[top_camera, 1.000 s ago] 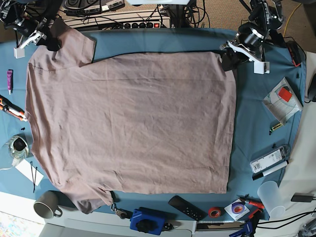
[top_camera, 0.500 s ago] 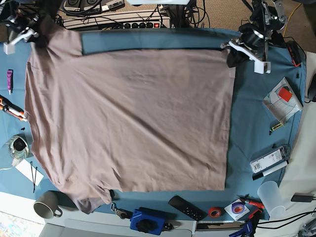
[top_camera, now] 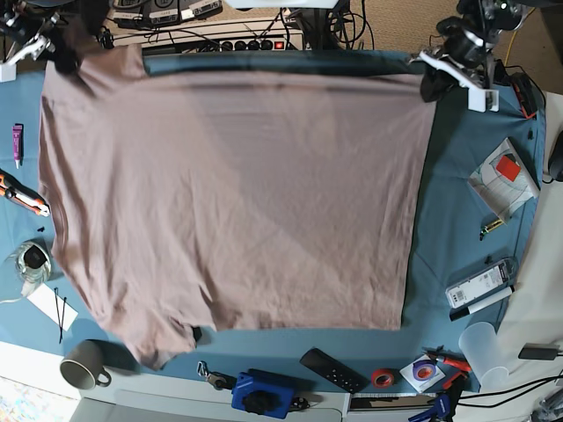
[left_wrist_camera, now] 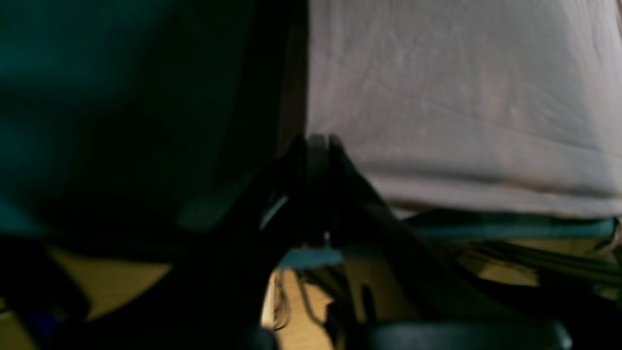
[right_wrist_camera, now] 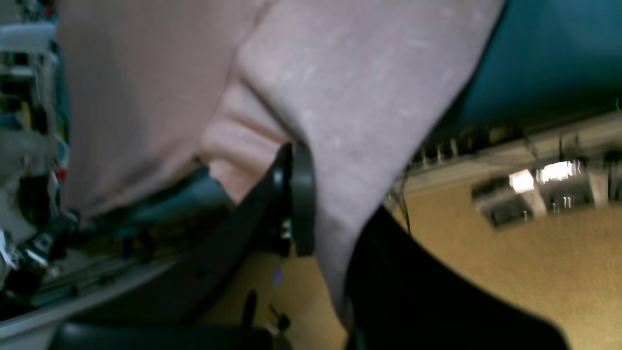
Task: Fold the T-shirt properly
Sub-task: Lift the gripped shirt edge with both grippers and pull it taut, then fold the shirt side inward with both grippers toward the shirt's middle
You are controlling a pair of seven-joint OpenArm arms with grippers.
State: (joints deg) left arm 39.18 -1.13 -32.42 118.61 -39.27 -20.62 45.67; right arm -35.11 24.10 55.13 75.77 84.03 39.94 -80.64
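Note:
The mauve-brown T-shirt [top_camera: 237,193] is spread over the blue table cover [top_camera: 466,202], its far edge raised and pulled taut between both grippers. At the far right corner my left gripper [top_camera: 434,86] is shut on the hem corner. In the left wrist view its jaws [left_wrist_camera: 317,143] pinch the edge of the T-shirt [left_wrist_camera: 461,97]. At the far left, my right gripper [top_camera: 63,58] is shut on the shoulder. The right wrist view shows this gripper [right_wrist_camera: 293,155] closed on a fold of the T-shirt [right_wrist_camera: 340,73], which drapes over one jaw.
A grey mug [top_camera: 84,365], a blue device [top_camera: 261,393], a black remote [top_camera: 332,370], a red tape roll [top_camera: 381,378] and a plastic cup [top_camera: 486,350] line the near edge. An orange-handled tool [top_camera: 22,195] lies left. A power strip [top_camera: 246,42] sits behind the table.
Both grippers have moved toward the far edge and upward with the shirt's far edge. The cloth has pulled taut, and its near hem and lower sleeve have slid away from the front.

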